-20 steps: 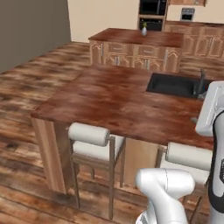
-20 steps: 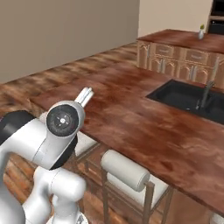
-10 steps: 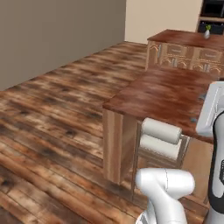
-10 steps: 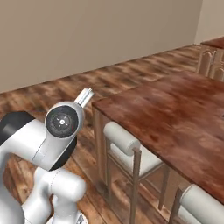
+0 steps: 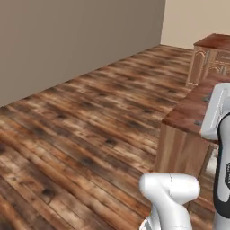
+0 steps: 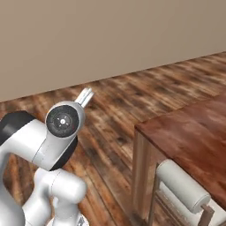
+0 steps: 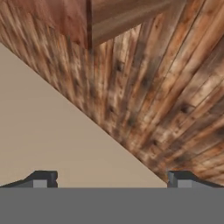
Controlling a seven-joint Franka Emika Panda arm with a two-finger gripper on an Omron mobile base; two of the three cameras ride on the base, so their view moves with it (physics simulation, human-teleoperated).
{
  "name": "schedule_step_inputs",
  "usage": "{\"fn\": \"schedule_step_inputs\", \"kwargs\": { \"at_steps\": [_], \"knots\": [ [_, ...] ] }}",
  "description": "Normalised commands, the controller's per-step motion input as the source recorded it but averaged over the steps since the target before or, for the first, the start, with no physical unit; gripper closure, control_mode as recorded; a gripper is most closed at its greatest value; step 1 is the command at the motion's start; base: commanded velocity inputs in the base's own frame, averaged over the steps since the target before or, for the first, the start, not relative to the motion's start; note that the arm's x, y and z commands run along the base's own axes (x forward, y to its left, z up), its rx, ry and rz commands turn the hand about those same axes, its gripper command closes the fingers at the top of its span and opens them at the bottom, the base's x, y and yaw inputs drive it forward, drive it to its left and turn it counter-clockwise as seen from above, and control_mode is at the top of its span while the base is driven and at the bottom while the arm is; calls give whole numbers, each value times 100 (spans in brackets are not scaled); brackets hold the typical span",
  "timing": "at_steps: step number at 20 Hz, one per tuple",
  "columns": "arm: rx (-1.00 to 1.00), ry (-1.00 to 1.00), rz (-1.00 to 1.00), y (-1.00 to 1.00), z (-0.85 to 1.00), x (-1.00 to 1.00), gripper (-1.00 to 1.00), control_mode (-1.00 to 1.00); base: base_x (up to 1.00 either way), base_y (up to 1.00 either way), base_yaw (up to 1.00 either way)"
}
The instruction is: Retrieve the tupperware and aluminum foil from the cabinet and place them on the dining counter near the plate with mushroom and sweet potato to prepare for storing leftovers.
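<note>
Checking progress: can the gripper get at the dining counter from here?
Probably not yet. The open gripper faces floor and wall; the dining counter lies off to the side, so the base must turn.

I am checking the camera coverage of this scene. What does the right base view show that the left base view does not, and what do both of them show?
The right base view alone shows the arm's round dark joint cap.

The left base view alone shows a second wooden counter unit with panelled fronts farther back, and a lighter wall meeting the grey-beige one at a corner.

Both show the plank wood floor, the plain grey-beige wall, the corner of the reddish-brown dining counter, at least part of a pale cushioned stool tucked at it, and parts of the white arm.
</note>
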Motion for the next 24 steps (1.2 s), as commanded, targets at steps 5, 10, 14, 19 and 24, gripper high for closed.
{"fn": "schedule_step_inputs", "kwargs": {
  "at_steps": [5,10,14,19,24],
  "knots": [
    [0,0,0,0,0,0,-100,100,100,100,10],
    [0,0,0,0,0,0,-100,100,100,99,-14],
    [0,0,0,0,0,0,-100,100,100,75,-40],
    [0,0,0,0,0,0,-100,100,100,55,-51],
    [0,0,0,0,0,0,-100,100,100,59,-54]
  ]
}}
